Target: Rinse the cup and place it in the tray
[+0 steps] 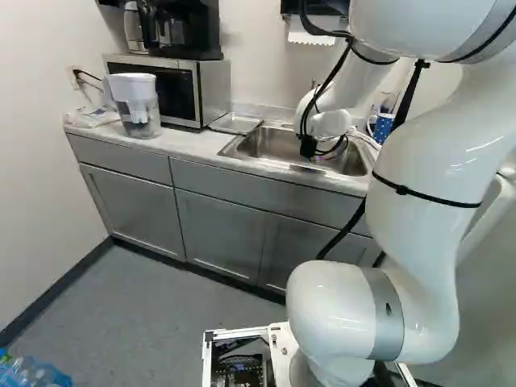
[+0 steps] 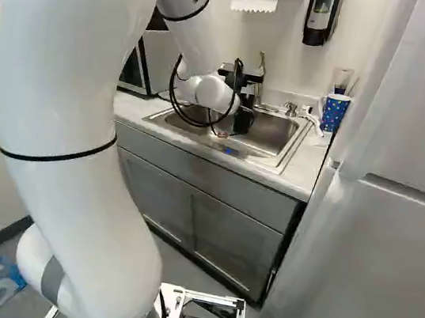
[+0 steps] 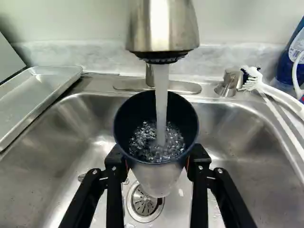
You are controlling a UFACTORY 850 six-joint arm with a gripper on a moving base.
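fingers [image 3: 201,176] are closed on both sides of the cup [image 3: 157,179], likely made heavier and slippery by running water [image 3: 162,97] and best held below its rim [image 3: 156,163].

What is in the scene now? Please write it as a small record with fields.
cup: mouth up, gripped between both fingers of the claw
faucet: running, stream falling into the cup
sink: below the cup, drain visible
tray: between microwave and sink
brush: beside the sink
task step: rinsing; cup not yet in tray

No legible lettering anywhere.
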